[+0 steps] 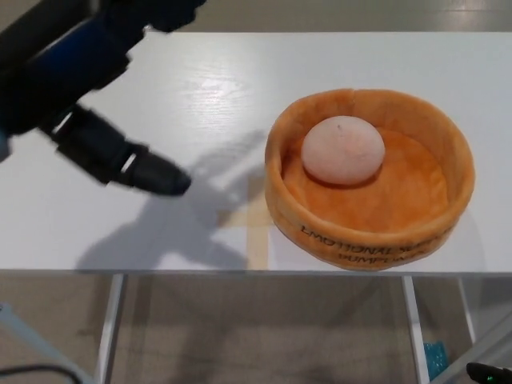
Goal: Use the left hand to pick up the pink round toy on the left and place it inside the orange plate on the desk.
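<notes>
We take the orange plate (370,180) as our landmark and go down from the biggest thing. The white surface (240,88) carries the plate and runs well out to its left and behind it; a tan tape cross (250,220) lies on the surface just left of the plate's near wall. The plate is a soft, high-walled bowl with dark lettering on its front.

Our left arm (56,68) comes in at the far upper left, well apart from the plate, dark and blurred. At its end the left hand (120,156) hangs over the surface to the left of the plate, touching neither plate nor toy. One dark finger (160,176) points toward the plate; it holds nothing, but the blur keeps us from telling whether the fingers are apart or together. Only the tip of our right hand shows, at the bottom right corner.

The pink round toy (342,150) sits inside the plate, on its floor toward the back and left of centre, resting free.

We judge the placing done: the toy is where the task wants it, and the step in hand is the retreat. The next move calls only for carrying the left arm clear, away from the plate's left wall, so nothing nudges the plate or tips the toy out.
</notes>
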